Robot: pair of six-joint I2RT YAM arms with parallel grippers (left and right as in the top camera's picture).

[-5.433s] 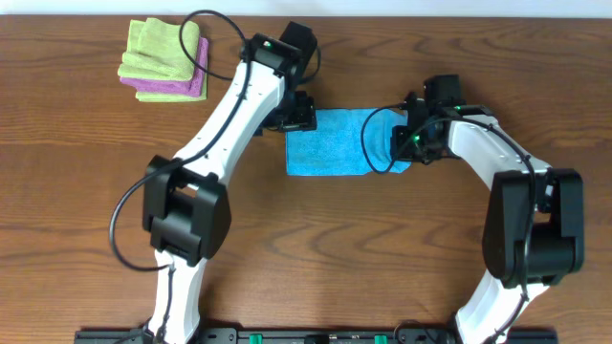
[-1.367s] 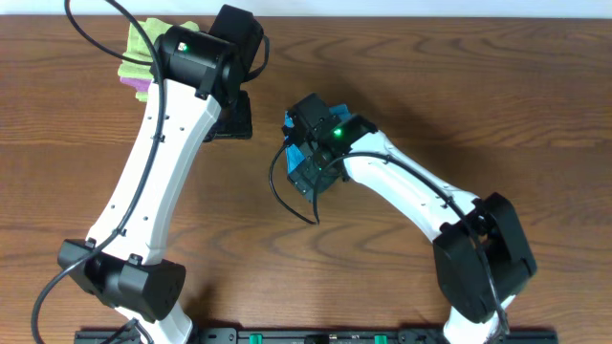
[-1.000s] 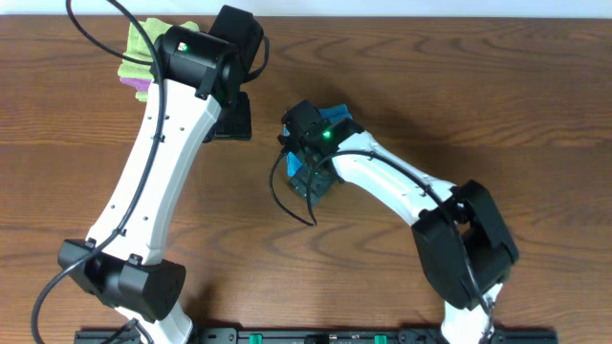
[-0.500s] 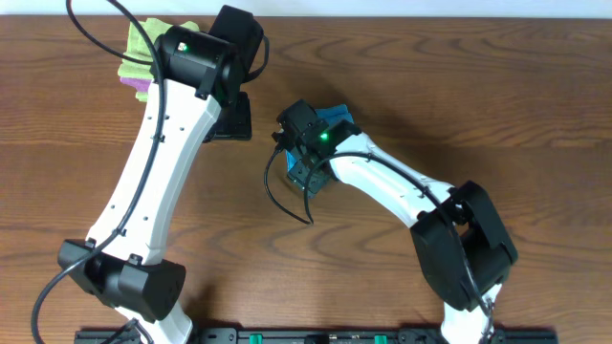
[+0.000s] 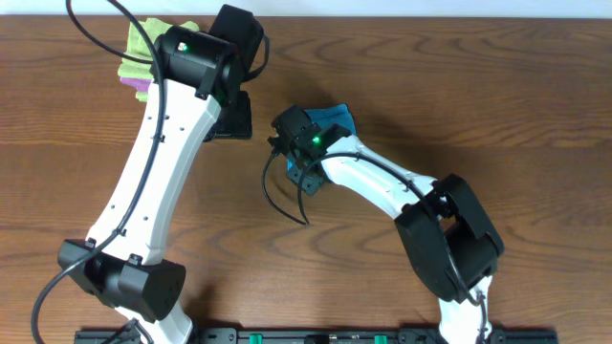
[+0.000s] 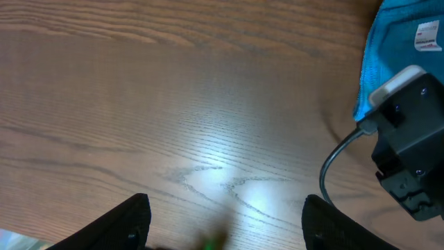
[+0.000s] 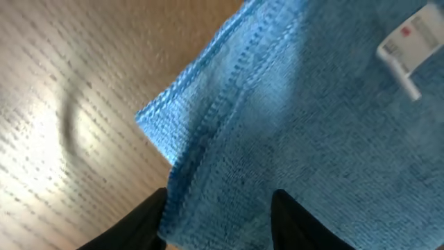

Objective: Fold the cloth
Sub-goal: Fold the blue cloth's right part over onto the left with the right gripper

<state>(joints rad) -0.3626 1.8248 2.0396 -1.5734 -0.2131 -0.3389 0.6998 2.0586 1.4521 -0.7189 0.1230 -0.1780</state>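
Note:
The sky-blue cloth (image 5: 333,120) lies bunched at the table's middle, mostly hidden under my right arm. Its white tag (image 7: 409,42) faces up, and it also shows in the left wrist view (image 6: 424,36). My right gripper (image 5: 304,180) is at the cloth's left end. In the right wrist view, its fingers (image 7: 218,222) are closing on a stitched edge of the cloth (image 7: 298,104), just above the wood. My left gripper (image 5: 234,119) is open and empty over bare table to the left of the cloth (image 6: 388,42); its fingers (image 6: 222,222) are wide apart.
A light green cloth (image 5: 148,40) lies on a purple cloth (image 5: 140,88) at the back left, partly behind my left arm. My right arm's wrist and cable (image 6: 409,139) sit close to the right of my left gripper.
Over the seconds shown, my right gripper has carried the cloth's edge from right to left over itself, and it is still creeping left. My left arm has drawn off the cloth and now stays still.

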